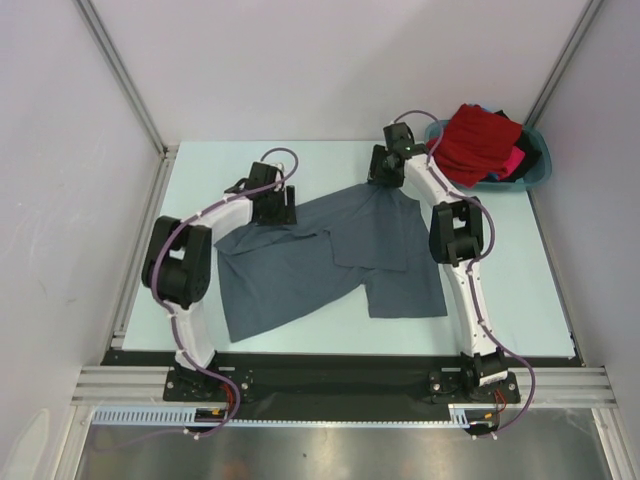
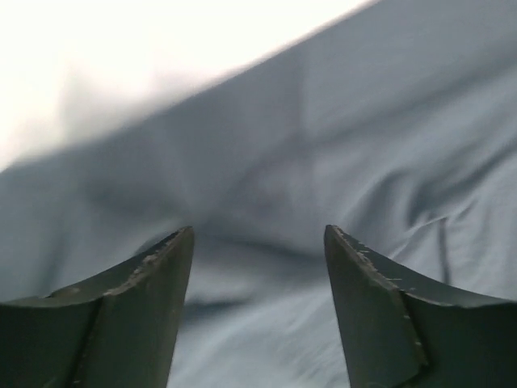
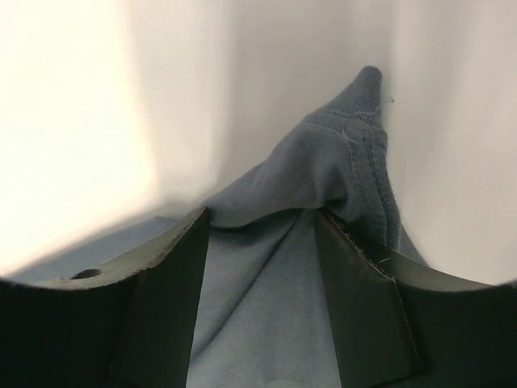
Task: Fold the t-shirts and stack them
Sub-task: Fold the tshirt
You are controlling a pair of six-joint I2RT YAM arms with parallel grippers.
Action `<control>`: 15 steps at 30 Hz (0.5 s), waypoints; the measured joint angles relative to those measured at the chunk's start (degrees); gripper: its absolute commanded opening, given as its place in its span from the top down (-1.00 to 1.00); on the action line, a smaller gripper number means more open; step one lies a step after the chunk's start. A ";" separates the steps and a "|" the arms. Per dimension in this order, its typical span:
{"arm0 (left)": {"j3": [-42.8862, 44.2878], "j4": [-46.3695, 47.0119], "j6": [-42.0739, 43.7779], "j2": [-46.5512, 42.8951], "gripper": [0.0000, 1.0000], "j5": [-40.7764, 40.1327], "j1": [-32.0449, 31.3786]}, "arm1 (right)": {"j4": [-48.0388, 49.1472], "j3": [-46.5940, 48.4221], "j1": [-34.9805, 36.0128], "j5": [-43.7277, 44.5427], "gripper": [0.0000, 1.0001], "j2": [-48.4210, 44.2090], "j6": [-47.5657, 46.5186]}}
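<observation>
Pale table [image 1: 500, 290] carries the grey t-shirt [image 1: 300, 265] lying rumpled at its middle, the left gripper [image 2: 258, 232] with jaws apart above the cloth, the right gripper [image 3: 262, 214] part open around a raised fold.

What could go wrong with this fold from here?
1. The right gripper has only a bunched hem of the grey t-shirt between spread jaws; it may slip out on a lift.
2. The left gripper is open above the cloth, so a one-sided pull could skew the fold.
</observation>
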 measured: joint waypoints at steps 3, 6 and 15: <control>-3.23 0.37 -0.94 -4.81 -0.53 -6.03 0.02 | 0.50 0.17 -1.53 0.17 -0.21 0.13 0.55; -7.50 1.42 -2.05 -10.47 -0.65 -10.12 0.00 | 0.70 0.15 -3.80 0.52 -0.18 0.13 1.05; -11.78 -0.48 -4.04 -12.48 -0.89 -21.79 -0.09 | 0.81 0.15 -6.56 3.54 -0.15 0.20 2.32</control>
